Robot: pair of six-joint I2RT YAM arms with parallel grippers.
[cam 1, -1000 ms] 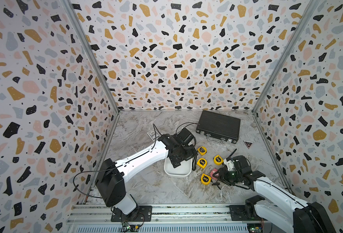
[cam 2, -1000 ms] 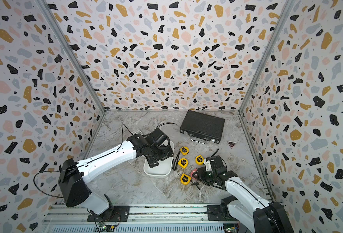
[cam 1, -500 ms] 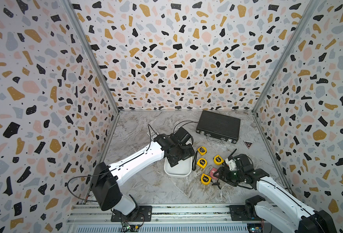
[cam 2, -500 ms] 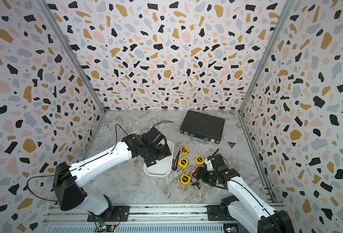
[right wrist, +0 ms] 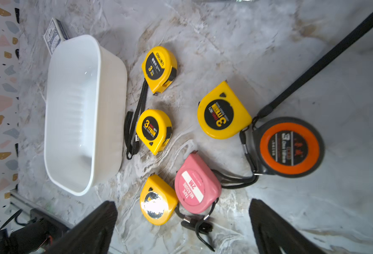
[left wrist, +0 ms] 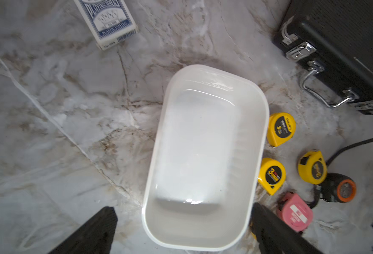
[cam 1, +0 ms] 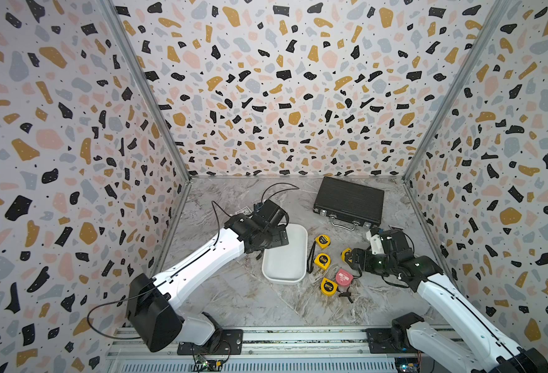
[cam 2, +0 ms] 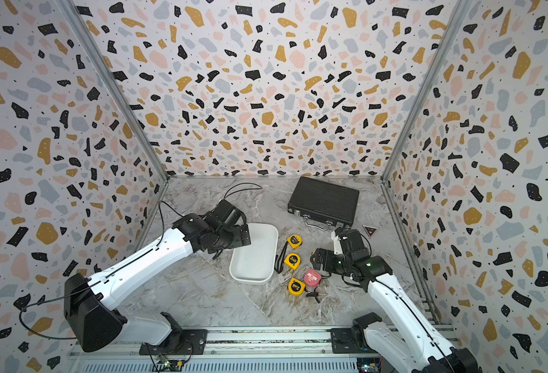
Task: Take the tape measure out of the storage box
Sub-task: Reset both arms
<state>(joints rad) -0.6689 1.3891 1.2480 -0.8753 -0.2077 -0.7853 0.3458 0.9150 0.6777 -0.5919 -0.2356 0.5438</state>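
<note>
Robot lab test cell: terrazzo-print panels (cam 1: 282, 97) enclosing marble-look tabletop (cam 1: 250, 306); left arm (cam 1: 201, 261), right arm (cam 1: 453, 303) standing bolted onto metal rail (cam 1: 298, 337).

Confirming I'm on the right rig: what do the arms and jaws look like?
The left arm and right arm match: white shells, black joints and wrists, black bases. Thin black cables loop off the left one. Jaws: black, finely ribbed wedges.

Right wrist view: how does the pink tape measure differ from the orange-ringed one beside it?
Colour: the pink tape measure has a pink case with a white label; the orange-ringed tape measure is dark grey with an orange ring. Shape: the pink one has a flat edge, the orange-ringed one is round. Shared: both lie flat on the table, outside the storage box, each with a black strap.
</note>
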